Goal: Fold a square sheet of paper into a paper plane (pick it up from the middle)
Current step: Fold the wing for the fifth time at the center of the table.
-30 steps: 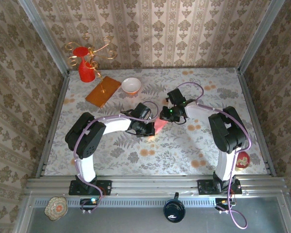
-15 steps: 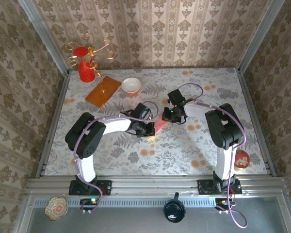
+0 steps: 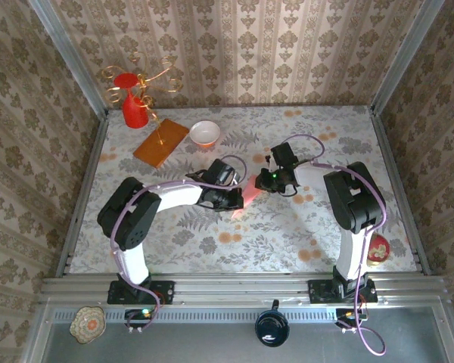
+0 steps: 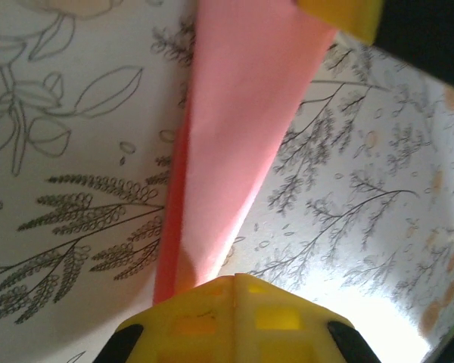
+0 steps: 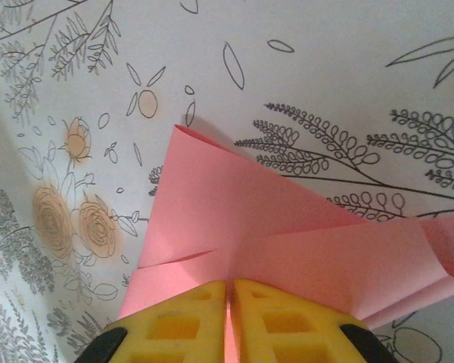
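Observation:
The square sheet of paper [image 3: 248,194] is pink and folded into a long tapering strip, lying mid-table between my two grippers. In the left wrist view the paper [image 4: 242,136] narrows down to my left gripper [image 4: 234,281], whose yellow fingers are shut with its thin end running in under their tips. In the right wrist view the paper [image 5: 234,219] shows layered flaps and creases, and my right gripper [image 5: 229,291] is shut on its near edge, with pink showing in the slit. From above, the left gripper [image 3: 233,199] and right gripper [image 3: 266,181] sit close together.
An orange-brown wooden board [image 3: 160,142], a white bowl [image 3: 205,133] and a red vase [image 3: 134,110] stand at the back left. A red round object [image 3: 378,249] lies by the right arm's base. A dark mug [image 3: 272,327] sits below the front rail.
The right gripper has shifted a little to the right and away from the left one, keeping hold of the paper. The left gripper has barely moved.

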Controlling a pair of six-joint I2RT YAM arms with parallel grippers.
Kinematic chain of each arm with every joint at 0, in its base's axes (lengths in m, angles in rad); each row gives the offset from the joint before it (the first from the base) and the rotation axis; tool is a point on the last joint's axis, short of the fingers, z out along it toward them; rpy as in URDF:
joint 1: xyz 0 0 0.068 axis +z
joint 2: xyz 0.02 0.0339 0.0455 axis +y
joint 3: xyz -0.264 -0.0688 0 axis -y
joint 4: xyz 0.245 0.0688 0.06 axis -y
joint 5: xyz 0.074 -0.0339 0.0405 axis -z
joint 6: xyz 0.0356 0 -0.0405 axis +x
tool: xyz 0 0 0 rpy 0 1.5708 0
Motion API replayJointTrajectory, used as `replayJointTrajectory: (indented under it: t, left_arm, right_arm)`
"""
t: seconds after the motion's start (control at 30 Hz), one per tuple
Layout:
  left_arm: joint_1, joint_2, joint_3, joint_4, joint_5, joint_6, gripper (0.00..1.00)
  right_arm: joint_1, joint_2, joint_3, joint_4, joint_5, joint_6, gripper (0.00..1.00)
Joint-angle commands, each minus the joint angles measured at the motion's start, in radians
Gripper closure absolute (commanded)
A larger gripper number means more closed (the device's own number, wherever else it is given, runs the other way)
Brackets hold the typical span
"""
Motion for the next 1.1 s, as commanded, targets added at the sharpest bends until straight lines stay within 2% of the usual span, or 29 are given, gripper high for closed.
replayJointTrajectory:
  t: [0.0, 0.4, 0.73, 1.07]
  left_arm:
    - [0.013, 0.002, 0.032, 0.014, 0.008, -0.017, 0.96]
    - [0.013, 0.106, 0.078, -0.093, -0.057, -0.016, 0.96]
    - [0.014, 0.111, 0.041, -0.099, -0.057, -0.025, 0.96]
    - [0.013, 0.105, 0.02, -0.094, -0.057, -0.03, 0.97]
  right_arm:
    - [0.011, 0.023, -0.049, -0.004, -0.057, -0.021, 0.85]
    - [0.011, -0.032, -0.01, -0.047, -0.07, -0.064, 0.84]
    - [0.019, -0.095, 0.065, -0.154, 0.098, -0.097, 0.8]
    - [0.016, -0.039, 0.086, -0.187, 0.141, -0.074, 0.8]
